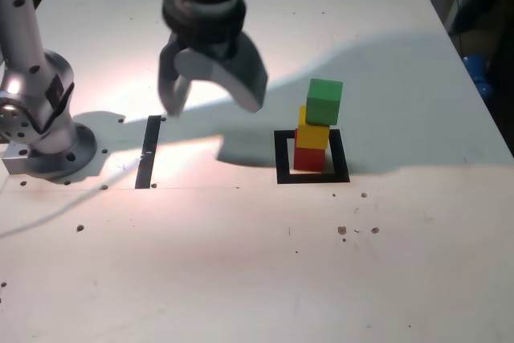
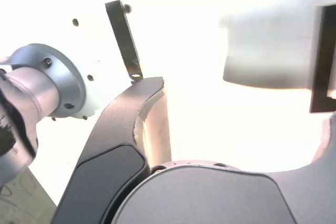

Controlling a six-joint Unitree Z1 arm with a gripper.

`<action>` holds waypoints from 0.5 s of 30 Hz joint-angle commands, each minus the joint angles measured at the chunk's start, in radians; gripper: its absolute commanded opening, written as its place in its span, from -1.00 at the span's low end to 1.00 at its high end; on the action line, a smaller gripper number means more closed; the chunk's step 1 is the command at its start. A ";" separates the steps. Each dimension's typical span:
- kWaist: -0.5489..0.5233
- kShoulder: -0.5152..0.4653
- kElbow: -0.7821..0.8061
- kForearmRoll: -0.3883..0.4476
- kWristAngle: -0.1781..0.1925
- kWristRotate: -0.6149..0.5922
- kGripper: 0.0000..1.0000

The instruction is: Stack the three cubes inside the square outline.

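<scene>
No readable text, label, brand, number or sign anywhere: none on cubes, square outline, black strip, table, arm or gripper in either view.

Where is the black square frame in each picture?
Exterior view: the square outline lies on the table toward the exterior view's right, under the red, yellow and green stack.
Wrist view: only a part of the square outline shows, at the picture's edge.
Shared landmark: the thin black strip shows in both.
</scene>
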State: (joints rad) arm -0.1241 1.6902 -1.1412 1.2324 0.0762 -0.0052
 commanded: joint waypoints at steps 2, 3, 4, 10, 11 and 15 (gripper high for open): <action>0.012 -0.020 0.115 -0.033 -0.007 -0.004 1.00; 0.017 -0.024 0.141 -0.050 -0.009 -0.004 1.00; 0.020 -0.026 0.156 -0.060 -0.011 -0.004 1.00; 0.023 -0.026 0.200 -0.092 -0.021 -0.004 1.00; 0.023 -0.026 0.202 -0.093 -0.022 -0.004 1.00; 0.023 -0.025 0.209 -0.097 -0.025 -0.004 1.00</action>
State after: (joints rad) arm -0.1030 1.6703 -0.9360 1.1383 0.0533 -0.0076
